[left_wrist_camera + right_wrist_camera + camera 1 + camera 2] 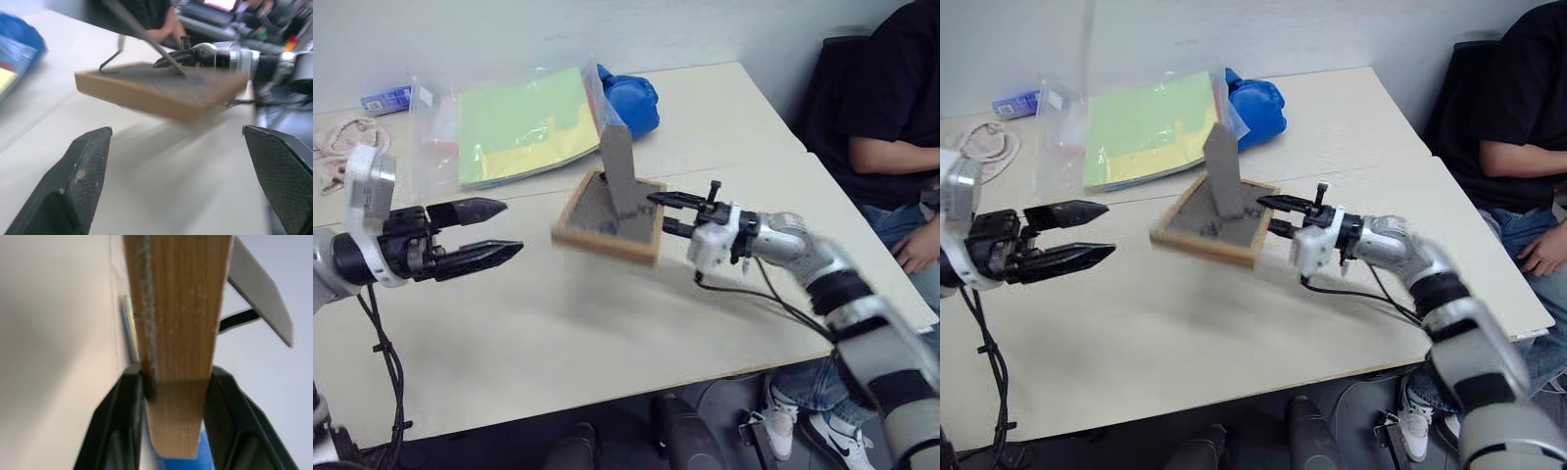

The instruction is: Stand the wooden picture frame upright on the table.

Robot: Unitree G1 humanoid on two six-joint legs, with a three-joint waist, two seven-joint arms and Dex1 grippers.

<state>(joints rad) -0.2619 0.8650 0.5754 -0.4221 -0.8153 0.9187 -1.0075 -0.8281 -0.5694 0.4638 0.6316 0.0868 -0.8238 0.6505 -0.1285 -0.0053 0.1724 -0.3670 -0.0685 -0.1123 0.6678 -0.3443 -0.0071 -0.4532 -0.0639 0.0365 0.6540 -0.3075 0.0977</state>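
Wooden picture frame (610, 218) hangs flat above the table (607, 323), stand unfolded, pinched by my right gripper (668, 214); left gripper (499, 232) fingers spread; standing it remains.

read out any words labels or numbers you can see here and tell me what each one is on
None can be read.
The small blue packet at the table's far edge carries print too blurred to read.
The wooden picture frame shows its dark back with the stand folded out, and no writing shows on it.
The green-yellow paper in clear plastic looks blank.
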